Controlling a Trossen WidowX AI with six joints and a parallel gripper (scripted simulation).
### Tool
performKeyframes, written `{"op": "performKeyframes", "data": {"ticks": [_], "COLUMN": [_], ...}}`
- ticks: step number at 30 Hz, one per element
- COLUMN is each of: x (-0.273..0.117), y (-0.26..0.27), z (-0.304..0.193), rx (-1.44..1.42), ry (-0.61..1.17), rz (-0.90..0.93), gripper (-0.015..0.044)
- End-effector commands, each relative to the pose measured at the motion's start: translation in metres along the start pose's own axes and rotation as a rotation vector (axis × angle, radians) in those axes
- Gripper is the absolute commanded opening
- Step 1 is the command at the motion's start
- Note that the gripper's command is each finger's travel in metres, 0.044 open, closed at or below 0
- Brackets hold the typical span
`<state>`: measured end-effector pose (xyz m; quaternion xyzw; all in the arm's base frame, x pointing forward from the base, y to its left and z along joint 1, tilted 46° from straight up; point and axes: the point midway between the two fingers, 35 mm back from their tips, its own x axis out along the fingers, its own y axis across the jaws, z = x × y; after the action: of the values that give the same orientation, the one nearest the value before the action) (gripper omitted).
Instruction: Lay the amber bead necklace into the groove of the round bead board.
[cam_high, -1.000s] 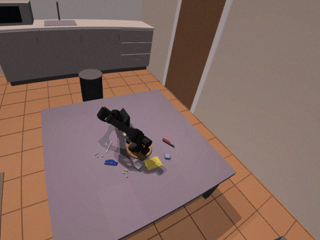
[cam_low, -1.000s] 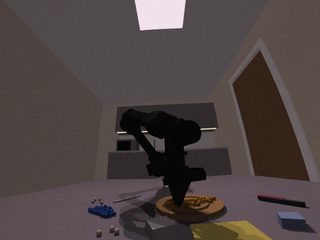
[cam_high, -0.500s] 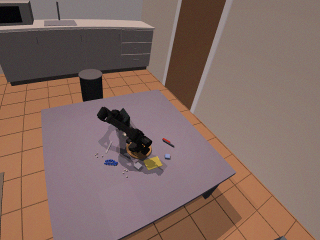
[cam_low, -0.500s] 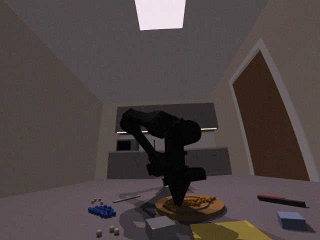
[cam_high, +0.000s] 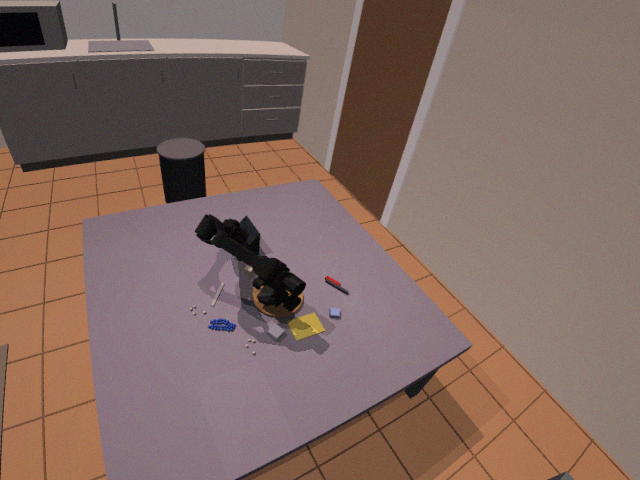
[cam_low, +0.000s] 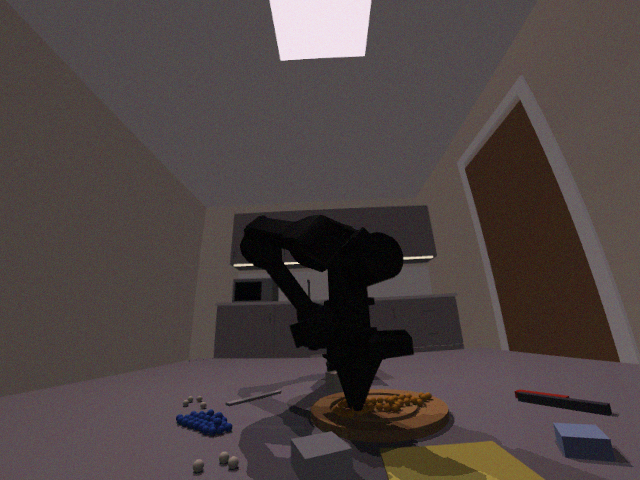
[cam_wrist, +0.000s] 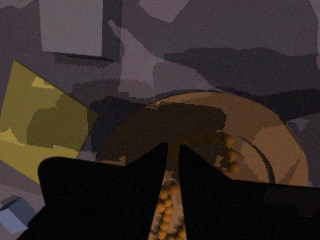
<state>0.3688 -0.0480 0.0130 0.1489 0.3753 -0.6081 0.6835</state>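
Note:
The round wooden bead board (cam_high: 260, 305) (cam_low: 372, 429) (cam_wrist: 250, 107) lies on the table under the arm. The amber bead necklace (cam_low: 408, 400) (cam_wrist: 166, 218) lies bunched on the board, with a string of beads between and behind the fingers and a few beads (cam_wrist: 231, 154) to the right of the fingertips in the wrist view. My gripper (cam_low: 356, 409) (cam_wrist: 173, 149) points down at the board, its tips low at the near-left part of the groove. It is shut on the necklace; the beads right at the tips are dark and mostly hidden.
A blue bead loop (cam_high: 222, 324) (cam_low: 205, 422), small pale beads (cam_low: 223, 457) and a white stick (cam_high: 217, 294) (cam_low: 253, 397) lie left of the board. A grey block (cam_high: 276, 332) (cam_low: 321, 454) (cam_wrist: 72, 25), yellow sheet (cam_high: 306, 326) (cam_wrist: 45, 120), blue block (cam_high: 334, 312) and red-and-black pen (cam_high: 337, 285) lie in front and right.

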Motion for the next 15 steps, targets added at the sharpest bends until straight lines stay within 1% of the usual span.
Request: {"op": "performKeyframes", "data": {"ticks": [1,8,15], "x": [0.0006,0.0086,0.0047], "y": [0.0024,0.0023,0.0027], "z": [0.0012,0.0013,0.0013], "rx": [-0.007,-0.007,0.001], "ry": [-0.003,-0.003,0.000], "rz": [-0.002,-0.002,0.001], "gripper": [0.0000,0.0000,0.0184]}}
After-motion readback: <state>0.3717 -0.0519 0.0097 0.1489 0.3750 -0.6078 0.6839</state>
